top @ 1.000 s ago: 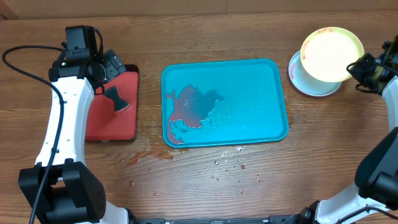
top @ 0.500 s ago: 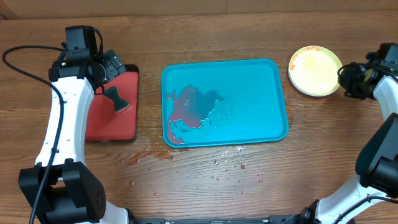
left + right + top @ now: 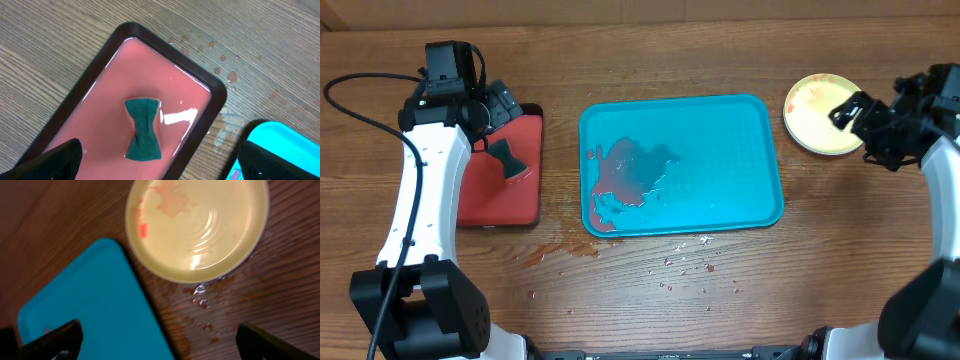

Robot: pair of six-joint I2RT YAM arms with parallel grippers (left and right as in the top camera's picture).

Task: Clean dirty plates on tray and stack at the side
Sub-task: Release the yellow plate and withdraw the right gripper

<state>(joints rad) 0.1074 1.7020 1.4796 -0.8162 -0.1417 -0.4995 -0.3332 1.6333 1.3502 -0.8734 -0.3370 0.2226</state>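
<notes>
We see smeared yellow-green round plastic plate [image 3: 812, 118] just right of teal rect. plastic tray [image 3: 720, 160]; left jaws & right jaws wide apart, empty.

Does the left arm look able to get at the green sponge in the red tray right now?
Probably yes. The green sponge lies alone in the red tray, nothing covers it, and the open jaws of the left arm hang above it.
</notes>
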